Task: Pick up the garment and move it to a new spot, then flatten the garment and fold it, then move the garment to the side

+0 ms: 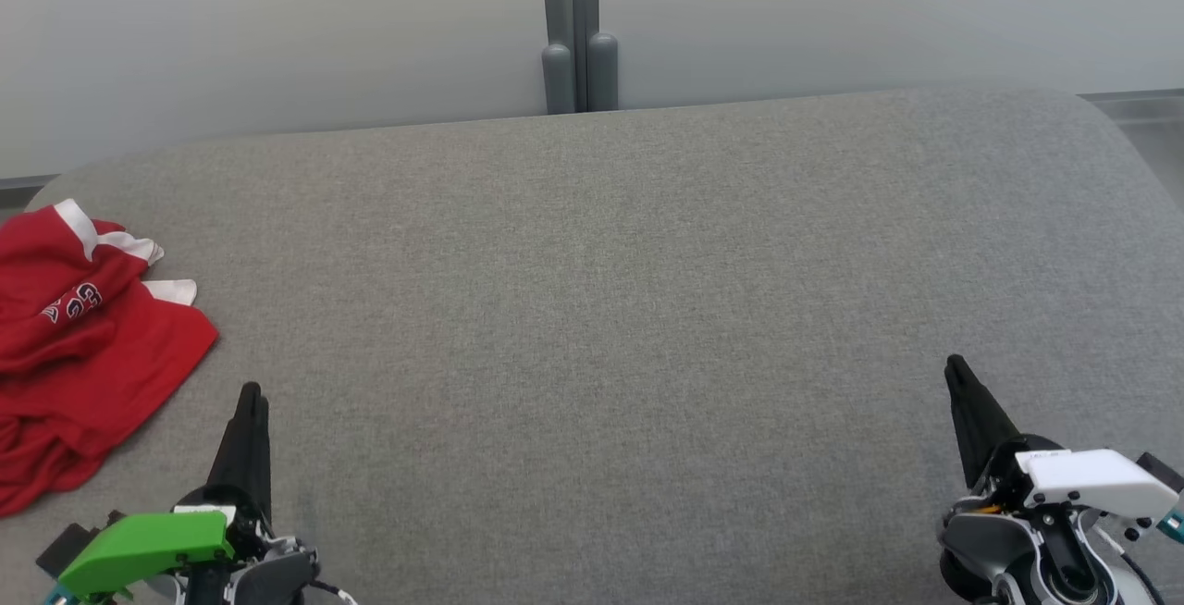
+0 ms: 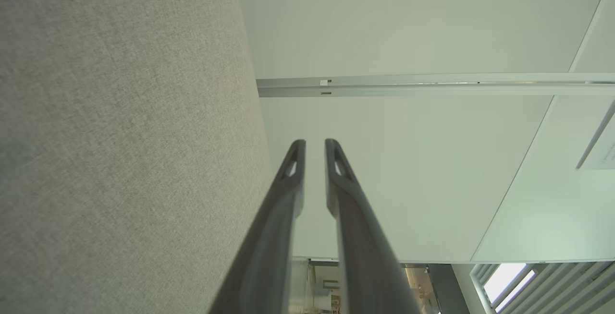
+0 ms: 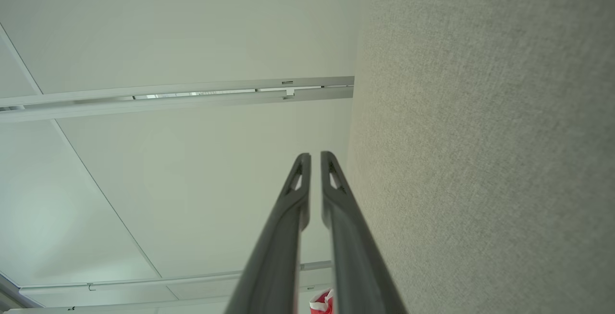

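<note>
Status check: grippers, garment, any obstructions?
Left gripper and right gripper both shut, holding nothing, at near edge of grey fabric surface. Red shirt crumpled at surface's left edge, untouched. Nothing between left gripper and shirt.

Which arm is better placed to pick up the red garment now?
Left. The left gripper sits just beside the crumpled red garment at the left edge of the grey cushion; the right gripper is far across the cushion. Both are shut and empty.

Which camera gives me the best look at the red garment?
The head view: the red garment lies crumpled at the grey surface's left edge, partly cut off. The right wrist view catches just a red sliver at its bottom edge.
</note>
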